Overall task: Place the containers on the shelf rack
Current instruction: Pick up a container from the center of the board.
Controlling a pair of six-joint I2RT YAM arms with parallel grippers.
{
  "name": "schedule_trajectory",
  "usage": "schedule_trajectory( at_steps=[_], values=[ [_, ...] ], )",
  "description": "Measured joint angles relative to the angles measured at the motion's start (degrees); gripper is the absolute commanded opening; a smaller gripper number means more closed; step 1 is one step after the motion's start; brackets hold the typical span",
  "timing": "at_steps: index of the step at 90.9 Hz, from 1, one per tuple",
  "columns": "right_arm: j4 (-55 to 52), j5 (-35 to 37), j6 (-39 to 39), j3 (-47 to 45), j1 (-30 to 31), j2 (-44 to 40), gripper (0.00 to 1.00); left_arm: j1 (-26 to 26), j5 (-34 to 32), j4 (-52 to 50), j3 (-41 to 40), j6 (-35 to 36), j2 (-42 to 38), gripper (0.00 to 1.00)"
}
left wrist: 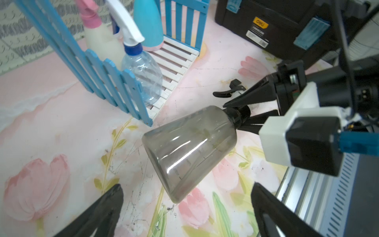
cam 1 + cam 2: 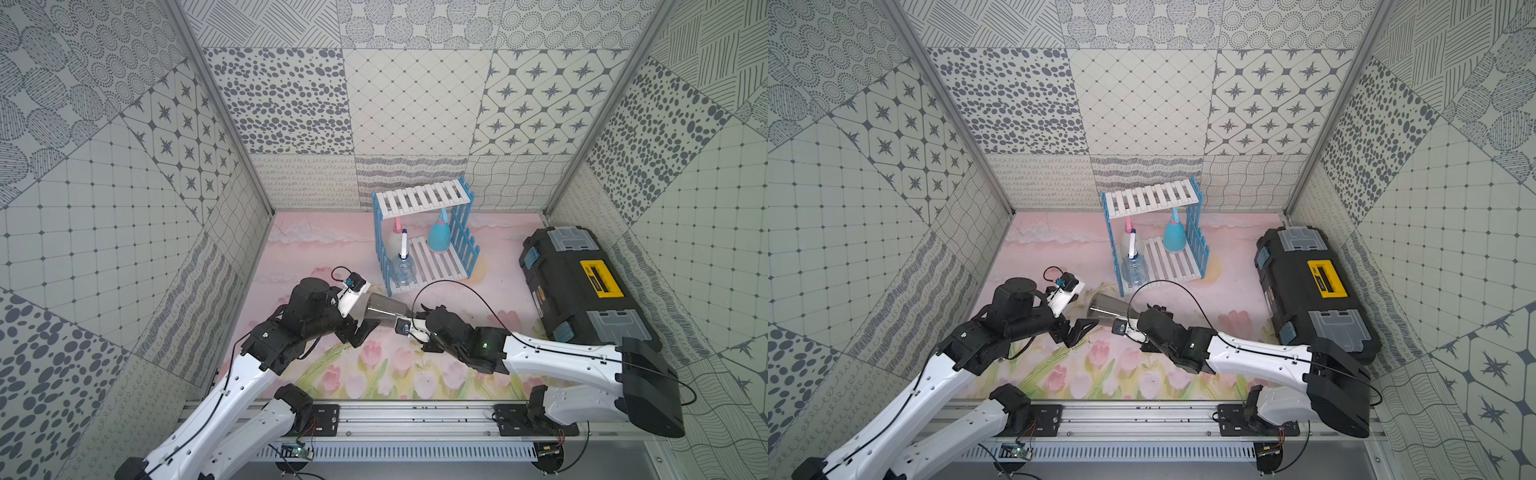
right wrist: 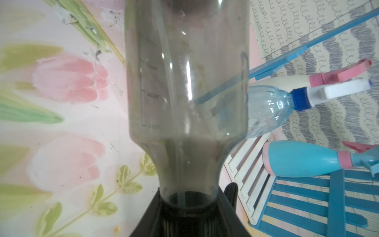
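The smoky dark-grey spray bottle lies nearly level above the flowered mat, in front of the shelf rack. My right gripper is shut on its black cap and neck. The bottle's wide base points at my left gripper, which is open with its fingertips either side of the base and apart from it. On the rack's lower shelf stand the clear bluish bottle, the milky white bottle with a pink trigger and the light-blue cone bottle. The top shelf is bare.
A big black toolbox with a yellow handle lies at the right, beside the right arm. The rack's blue picket side panel stands close to the grey bottle. Patterned walls close in the left, right and back.
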Motion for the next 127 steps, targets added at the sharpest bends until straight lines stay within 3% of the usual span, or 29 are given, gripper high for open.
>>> schedule_trajectory(
  at_steps=[19, 36, 107, 121, 127],
  values=[
    [-5.88, 2.91, -7.63, 0.04, 2.36, -2.47, 0.18, -10.21, -2.45, -2.82, 1.95, 13.55, 1.44, 0.99],
    [-8.07, 3.93, -12.20, 0.63, 2.78, -4.15, 0.18, -14.71, -4.83, -5.16, 3.15, 20.87, 6.05, 0.99],
    [-10.80, 3.06, -17.03, 1.55, 5.81, -7.04, 0.20, -18.38, -15.23, 3.76, -4.68, 31.47, 17.11, 0.98],
    [-11.41, 3.06, -16.96, 1.55, 5.81, -7.06, 0.22, -18.38, -15.26, 4.61, -4.70, 31.65, 18.23, 0.77],
    [-11.58, 3.08, -16.76, 1.55, 5.81, -7.26, 0.29, -18.40, -14.99, 4.70, -4.72, 31.69, 18.23, 0.73]
  ],
)
